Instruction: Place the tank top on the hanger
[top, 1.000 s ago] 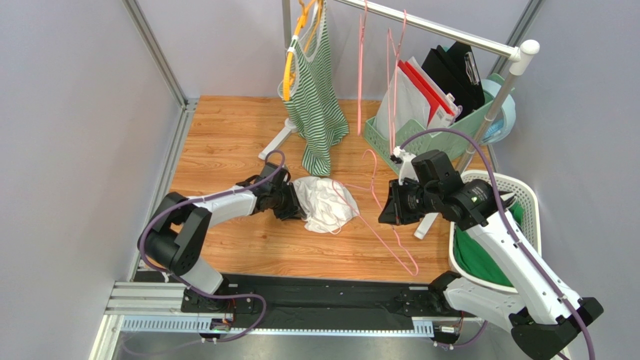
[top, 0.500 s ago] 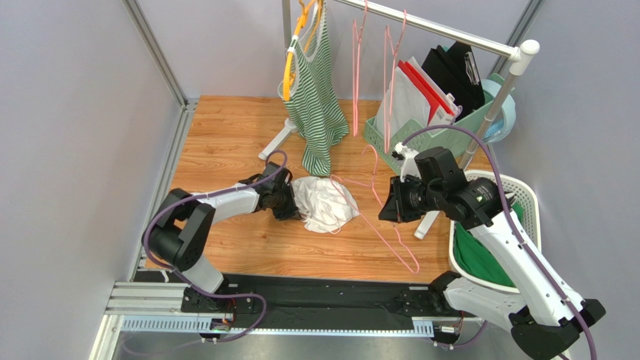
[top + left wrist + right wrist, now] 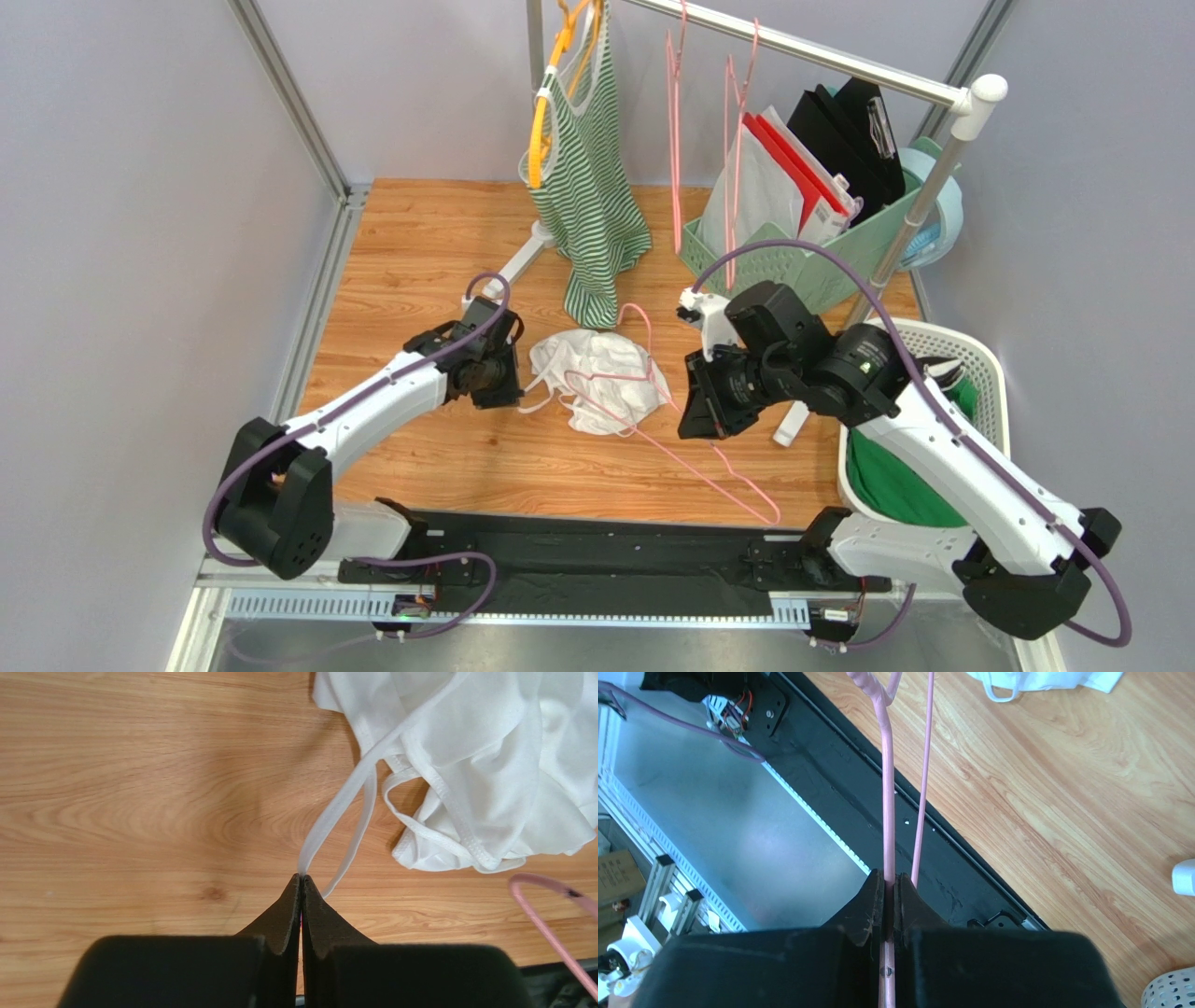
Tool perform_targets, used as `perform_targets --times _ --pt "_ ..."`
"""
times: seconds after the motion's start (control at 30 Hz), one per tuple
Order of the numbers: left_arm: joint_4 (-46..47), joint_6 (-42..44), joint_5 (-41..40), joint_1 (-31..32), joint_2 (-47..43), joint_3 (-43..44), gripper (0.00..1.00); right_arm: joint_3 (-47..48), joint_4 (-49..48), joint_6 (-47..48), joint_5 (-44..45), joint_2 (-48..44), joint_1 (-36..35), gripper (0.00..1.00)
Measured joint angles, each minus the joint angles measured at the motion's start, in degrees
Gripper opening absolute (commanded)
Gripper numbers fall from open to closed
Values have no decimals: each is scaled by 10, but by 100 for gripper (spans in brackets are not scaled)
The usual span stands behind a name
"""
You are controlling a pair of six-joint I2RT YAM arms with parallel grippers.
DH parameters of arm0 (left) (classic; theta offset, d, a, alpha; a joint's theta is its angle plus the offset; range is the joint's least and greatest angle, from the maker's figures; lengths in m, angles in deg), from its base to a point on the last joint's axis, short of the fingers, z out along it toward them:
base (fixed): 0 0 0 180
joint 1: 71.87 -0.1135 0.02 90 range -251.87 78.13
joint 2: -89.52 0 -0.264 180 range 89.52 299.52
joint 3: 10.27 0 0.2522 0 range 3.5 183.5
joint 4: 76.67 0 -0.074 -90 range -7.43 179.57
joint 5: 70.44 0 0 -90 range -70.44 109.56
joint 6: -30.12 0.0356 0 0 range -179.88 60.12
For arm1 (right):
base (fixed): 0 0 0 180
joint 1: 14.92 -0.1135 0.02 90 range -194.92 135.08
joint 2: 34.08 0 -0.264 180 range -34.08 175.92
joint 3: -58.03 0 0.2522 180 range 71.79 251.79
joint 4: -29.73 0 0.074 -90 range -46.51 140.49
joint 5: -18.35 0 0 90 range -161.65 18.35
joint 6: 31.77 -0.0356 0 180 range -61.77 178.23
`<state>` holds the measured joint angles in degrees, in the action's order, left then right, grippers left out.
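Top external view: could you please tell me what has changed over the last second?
The left tool, shut on a strap, drew back leftward, stretching it out from the tank top. The right tool carried the hanger leftward, over the tank top. The striped top stayed hanging.

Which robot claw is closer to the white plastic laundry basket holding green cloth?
Right. The right gripper, clamping the pink wire hanger, sits left of the white laundry basket; the left gripper pinches a strap of the white tank top farther left.
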<state>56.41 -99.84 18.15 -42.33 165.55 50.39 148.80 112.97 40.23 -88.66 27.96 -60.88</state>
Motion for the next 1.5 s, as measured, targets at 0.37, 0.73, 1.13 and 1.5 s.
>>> perform_targets --times 0.37,0.73,1.13,1.5 --pt "-80 91 -48 0 -75 65 0 0 -70 1 -1 57 -23 0" --pt "-110 124 -51 0 -106 71 0 3 -115 11 -13 97 -24 0" --pt "-137 162 -64 -1 -107 113 0 9 -130 14 -35 106 -28 0" --pt "-149 188 -67 -4 -61 169 0 21 -87 20 -37 78 -28 0"
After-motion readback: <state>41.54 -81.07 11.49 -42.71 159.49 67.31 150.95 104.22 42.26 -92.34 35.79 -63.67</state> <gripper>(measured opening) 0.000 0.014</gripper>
